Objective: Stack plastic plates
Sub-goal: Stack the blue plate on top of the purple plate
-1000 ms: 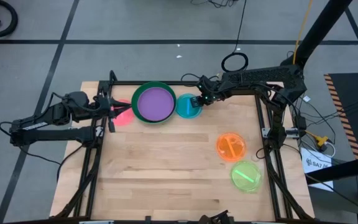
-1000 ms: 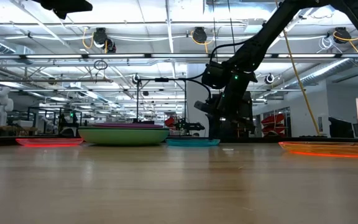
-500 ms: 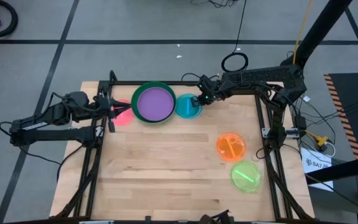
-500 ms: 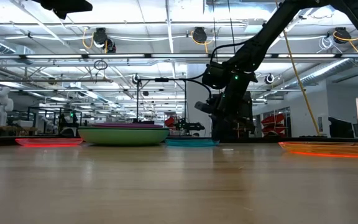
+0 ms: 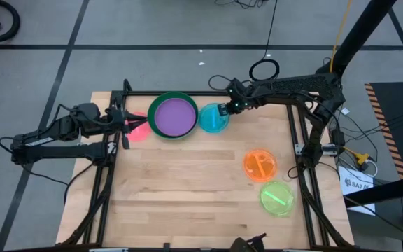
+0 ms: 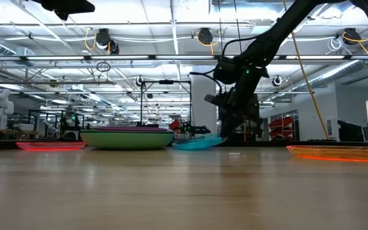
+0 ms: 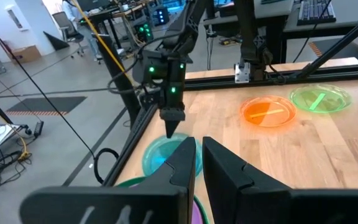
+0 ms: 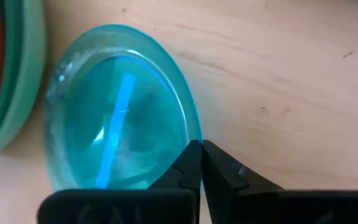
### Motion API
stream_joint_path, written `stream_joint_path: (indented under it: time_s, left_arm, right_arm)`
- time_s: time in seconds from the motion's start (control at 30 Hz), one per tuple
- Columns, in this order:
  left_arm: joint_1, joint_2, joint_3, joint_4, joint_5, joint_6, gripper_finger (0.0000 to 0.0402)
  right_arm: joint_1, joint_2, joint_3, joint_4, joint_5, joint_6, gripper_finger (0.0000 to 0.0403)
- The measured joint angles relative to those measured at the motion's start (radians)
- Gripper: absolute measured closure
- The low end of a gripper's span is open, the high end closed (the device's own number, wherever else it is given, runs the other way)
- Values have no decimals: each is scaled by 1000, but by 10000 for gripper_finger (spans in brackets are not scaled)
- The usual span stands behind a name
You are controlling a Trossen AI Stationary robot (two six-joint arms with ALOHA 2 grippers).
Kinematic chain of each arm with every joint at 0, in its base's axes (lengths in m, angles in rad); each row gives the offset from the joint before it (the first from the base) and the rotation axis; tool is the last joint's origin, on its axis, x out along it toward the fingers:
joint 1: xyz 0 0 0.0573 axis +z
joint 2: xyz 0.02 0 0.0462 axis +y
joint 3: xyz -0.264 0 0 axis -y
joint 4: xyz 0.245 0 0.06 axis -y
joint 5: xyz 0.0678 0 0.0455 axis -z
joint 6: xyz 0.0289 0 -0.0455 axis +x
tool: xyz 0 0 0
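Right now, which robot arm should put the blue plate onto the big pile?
The right arm, probably. Its gripper is shut on the blue plate's rim, one edge lifted, beside the stack. The left gripper waits by the pink plate.

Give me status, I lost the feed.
Right gripper shut on blue plate rim, one edge lifted. Left gripper idle near pink plate. Nothing blocking.

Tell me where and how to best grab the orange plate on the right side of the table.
Pinch the orange plate by its thin raised rim, one finger inside and one outside. It lies flat on the table, so there is nothing else to grip. Probably come from above on its right edge, nearest the right arm. The right gripper is shut on the blue plate that way now.
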Motion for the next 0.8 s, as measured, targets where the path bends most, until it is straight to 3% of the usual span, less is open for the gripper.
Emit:
stream_joint_path:
  time_s: [0.43, 0.8]
  left_arm:
    - [1, 0, 0, -5, 0, -7, 364]
    - [1, 0, 0, 26, 0, -3, 364]
  right_arm:
    - [-37, -177, 0, -111, 0, -31, 402]
    - [18, -207, 0, 107, -26, 67, 402]
